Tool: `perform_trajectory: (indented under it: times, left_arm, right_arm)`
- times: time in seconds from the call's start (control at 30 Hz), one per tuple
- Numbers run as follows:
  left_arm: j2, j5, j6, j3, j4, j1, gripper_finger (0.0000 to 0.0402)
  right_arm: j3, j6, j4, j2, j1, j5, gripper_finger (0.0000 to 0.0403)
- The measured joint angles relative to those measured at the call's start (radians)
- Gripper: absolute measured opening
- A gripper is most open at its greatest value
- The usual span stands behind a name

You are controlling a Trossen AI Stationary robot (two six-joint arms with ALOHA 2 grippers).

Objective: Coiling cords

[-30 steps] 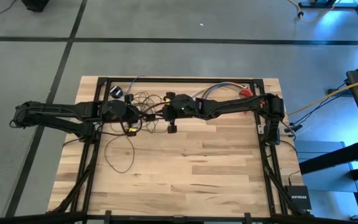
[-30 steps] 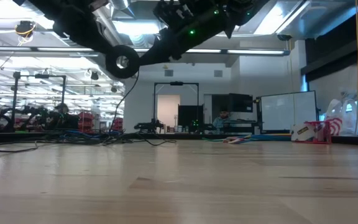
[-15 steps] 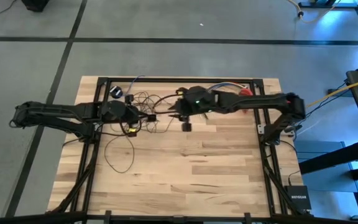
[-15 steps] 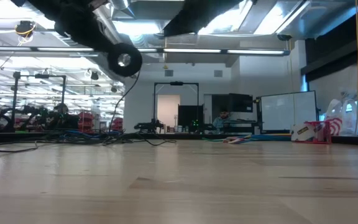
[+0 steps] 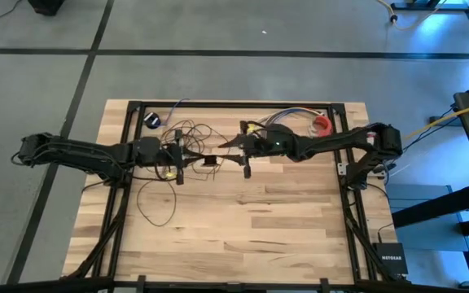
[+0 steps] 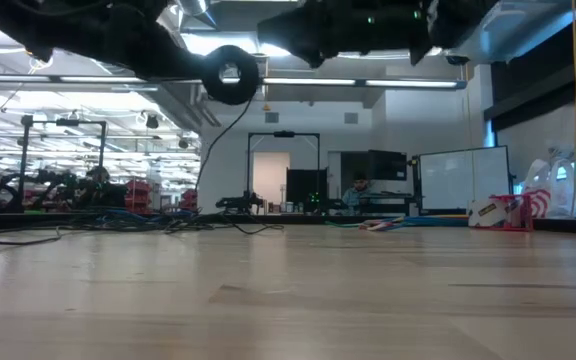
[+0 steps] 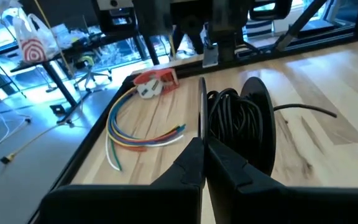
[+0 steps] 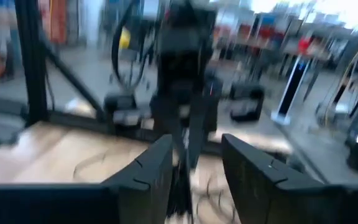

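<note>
The cords [image 5: 192, 133] are a thin dark wire lying in loose loops near the table's far edge. One big loop [image 5: 155, 199] lies on the wood nearer the front, and a small black puck [image 5: 153, 120] lies at the far left. My left gripper [image 5: 192, 155] is shut in the air, well above the loops. In the left wrist view a wound black coil [image 7: 232, 118] shows just past its fingertips [image 7: 205, 144]. My right gripper [image 5: 228, 145] stands open a little to the right and faces the left one, with nothing between its fingers [image 8: 157, 168]. My left gripper pinches the rim of a black spool between its two fingertips. It comes roughly level from the table's left. The spool's rim stands up past the tips, beside the black coil. Whether the fingers also touch the coil, I cannot tell.
A short bundle of multicoloured wires [image 5: 287, 116] and a red-and-white object [image 5: 322, 124] lie at the far right, behind my right arm. A black frame rail [image 5: 234, 104] runs along the far edge. The near half of the wooden table [image 5: 243, 236] is bare.
My right gripper has drawn back from the left gripper toward the table's right, and its arm has stretched out higher along the far edge. My left gripper has gone a little toward the right, still shut in the air above the loops.
</note>
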Motion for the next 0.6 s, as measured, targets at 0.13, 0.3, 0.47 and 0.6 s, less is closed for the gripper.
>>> perform_trajectory:
  times: [0.13,0.3,0.47,0.6]
  left_arm:
    - [0.028,0.000,-0.006,0.000,0.040,0.000,0.0002]
    - [0.039,0.000,-0.012,0.000,0.050,-0.004,0.0002]
    - [0.038,0.001,-0.010,0.000,0.053,-0.010,0.0002]
    - [0.038,0.023,-0.011,0.000,0.057,-0.010,0.0003]
  right_arm:
    - [-0.035,0.047,0.222,0.058,0.001,0.016,0.0143]
    - [-0.002,0.070,0.183,0.117,0.001,0.006,0.0143]
    - [0.007,0.068,0.153,0.115,0.000,-0.002,0.0143]
    - [0.011,0.047,0.125,0.115,-0.001,0.007,0.0143]
